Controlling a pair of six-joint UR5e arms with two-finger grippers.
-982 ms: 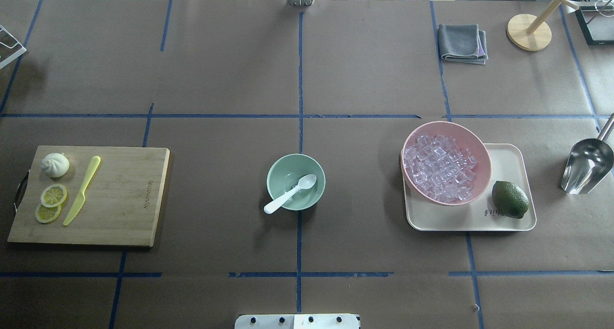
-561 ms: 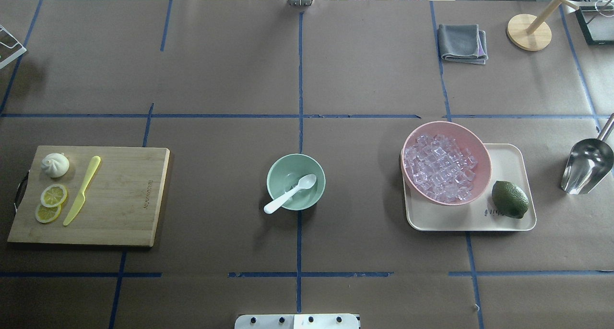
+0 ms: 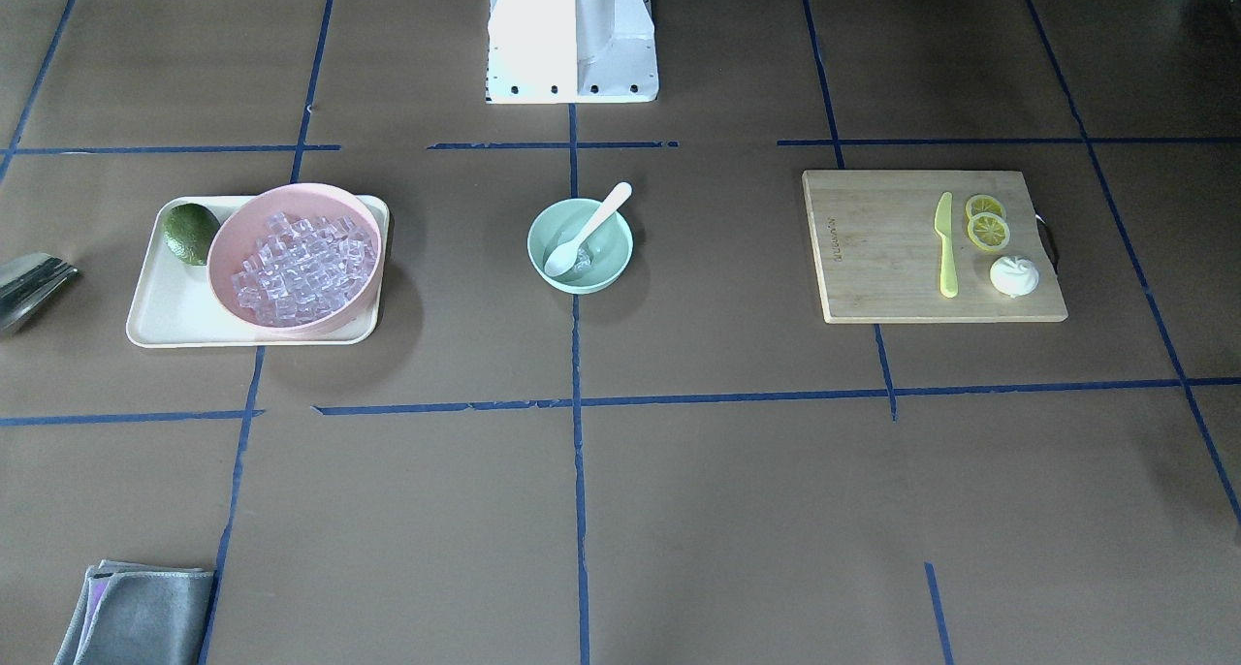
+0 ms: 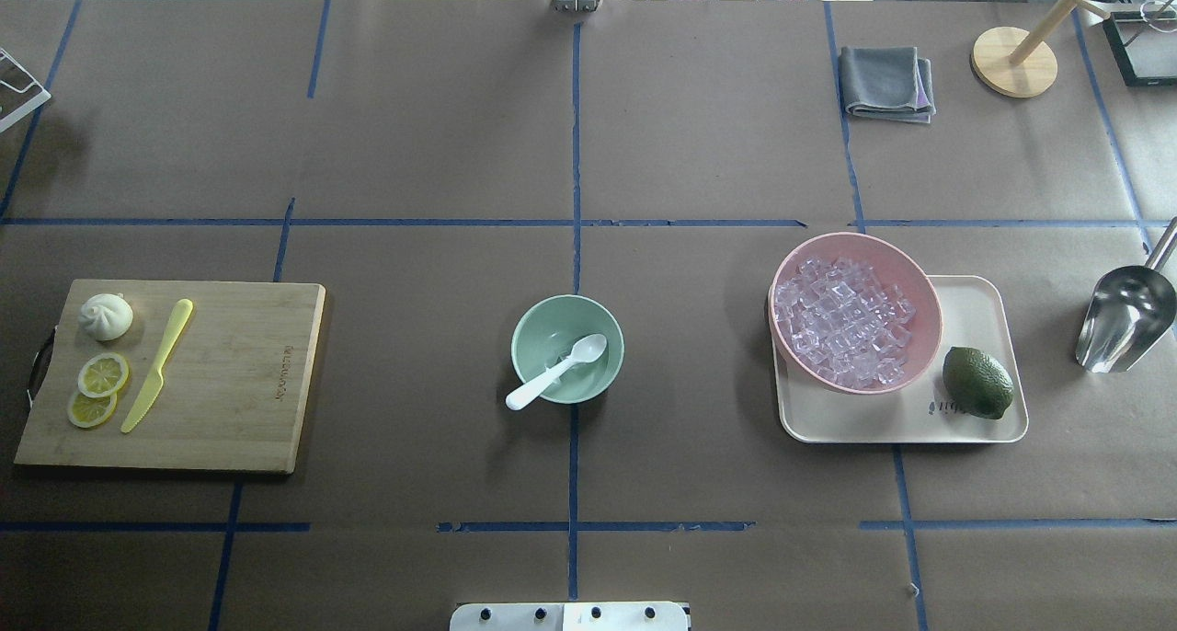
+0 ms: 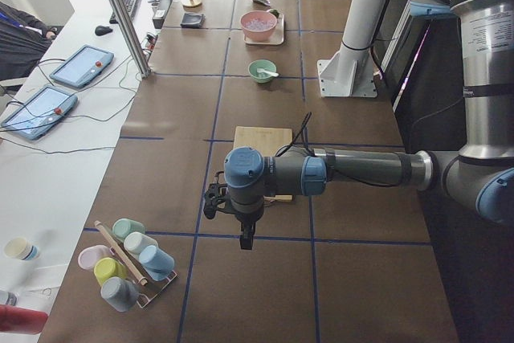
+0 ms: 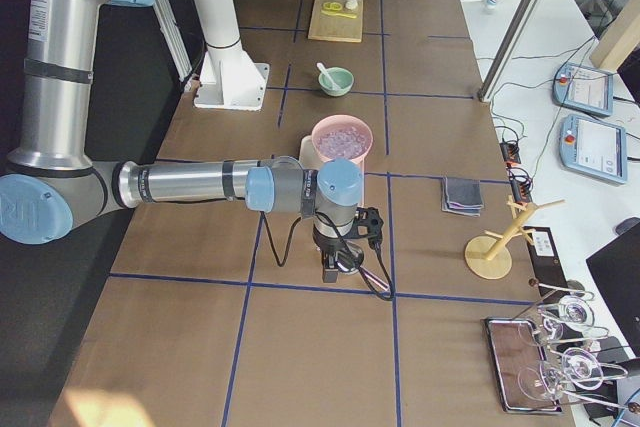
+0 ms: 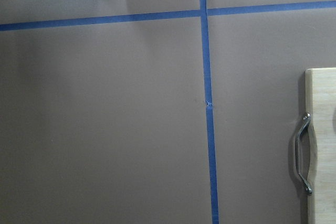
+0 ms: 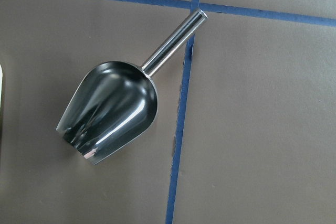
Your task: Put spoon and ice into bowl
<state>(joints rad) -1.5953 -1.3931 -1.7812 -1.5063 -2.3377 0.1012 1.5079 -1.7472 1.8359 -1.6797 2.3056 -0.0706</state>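
Left gripper (image 5: 246, 240) and right gripper (image 6: 330, 269) hang by opposite counter ends, spread or pressed together I cannot tell. Nothing has shifted: spoon (image 4: 558, 368) and ice (image 4: 553, 349) lie in the mid-counter bowl (image 4: 525, 333), seemingly finished.

The grey and blue left arm (image 5: 361, 168) stretches out level, its black left gripper (image 5: 246, 240) pointing straight down. The right arm (image 6: 190, 184) is posed alike, its right gripper (image 6: 330, 269) also pointing down. Whether the jaws are apart cannot be told.
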